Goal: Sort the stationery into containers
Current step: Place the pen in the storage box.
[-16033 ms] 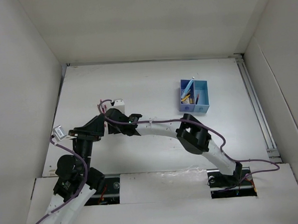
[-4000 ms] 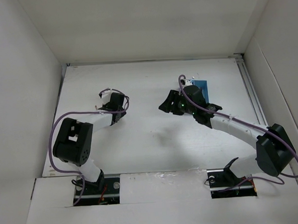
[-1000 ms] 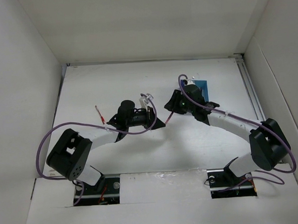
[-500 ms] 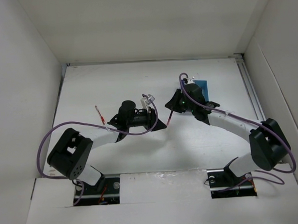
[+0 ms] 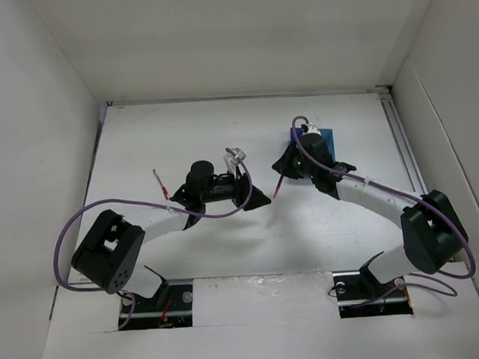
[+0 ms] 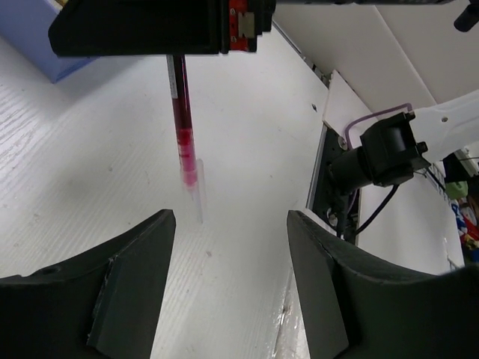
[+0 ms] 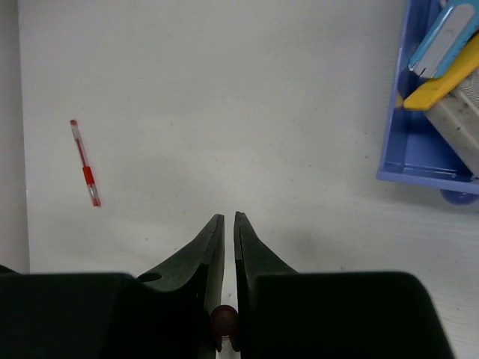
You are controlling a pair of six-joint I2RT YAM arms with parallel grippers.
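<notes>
My right gripper (image 5: 284, 171) is shut on a thin red pen (image 5: 278, 186) that hangs down from it above the table. In the right wrist view the pen's end (image 7: 224, 320) sits between the closed jaws (image 7: 224, 218). In the left wrist view this pen (image 6: 182, 120) hangs in front of my open, empty left gripper (image 6: 232, 292), which sits just left of it (image 5: 258, 199). A second red pen (image 5: 159, 184) lies on the table at the left (image 7: 84, 163). The blue box (image 7: 419, 149) holds a light blue pen (image 7: 445, 34), a yellow piece (image 7: 441, 82) and a beige block (image 7: 465, 120).
In the top view the blue box (image 5: 325, 135) is mostly hidden behind the right arm. White walls enclose the table at the left, back and right. The right arm's base and cables (image 6: 374, 157) show at the table's near edge.
The right gripper is still in nearly the same place with the red pen. The left gripper stands apart from the pen, open.
</notes>
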